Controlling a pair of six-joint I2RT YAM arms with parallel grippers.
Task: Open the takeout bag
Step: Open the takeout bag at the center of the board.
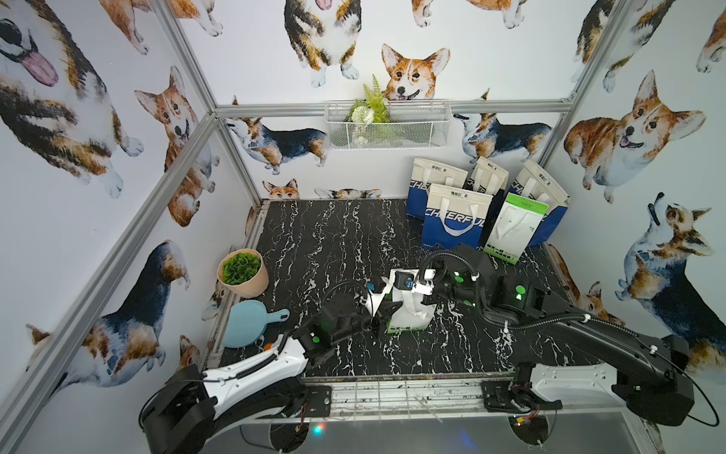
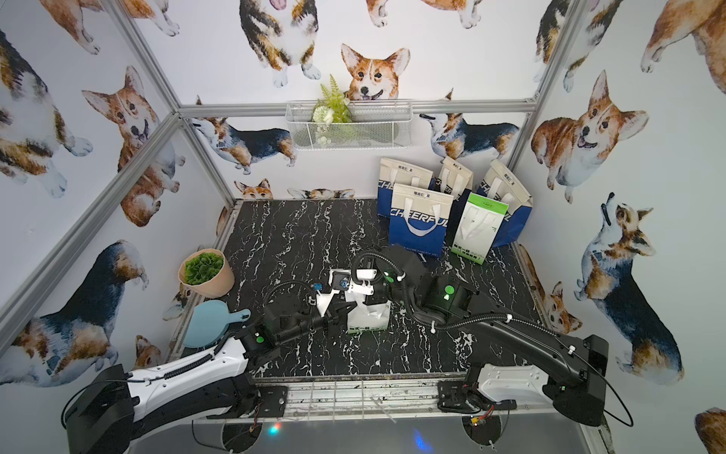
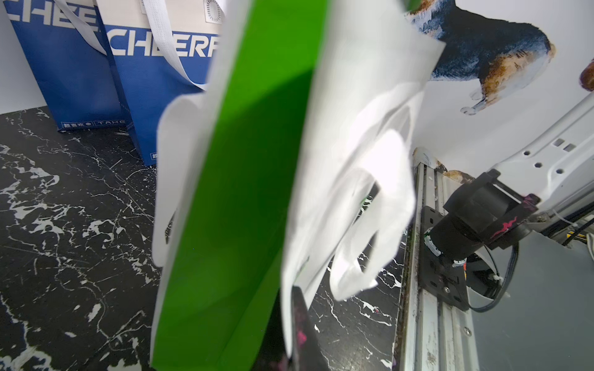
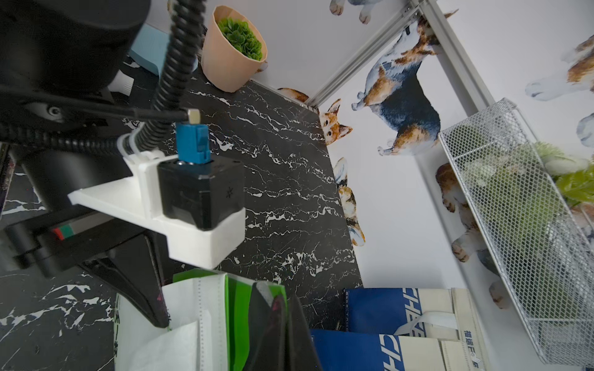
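Both left claw (image 1: 387, 312) and right claw (image 4: 276, 308) clenched on upright takeout bag (image 1: 406, 316), mouth up, long axis vertical

A robot lab booth: aluminium frame (image 1: 275, 110) carrying corgi-print walls (image 1: 251, 59) around a black marbled worktop (image 1: 334, 236), two arms (image 1: 255, 369) bolted to a rail (image 1: 404, 397) at 6 o'clock, bags (image 1: 455, 220) at 1 o'clock, pot (image 1: 245, 287) at 9.
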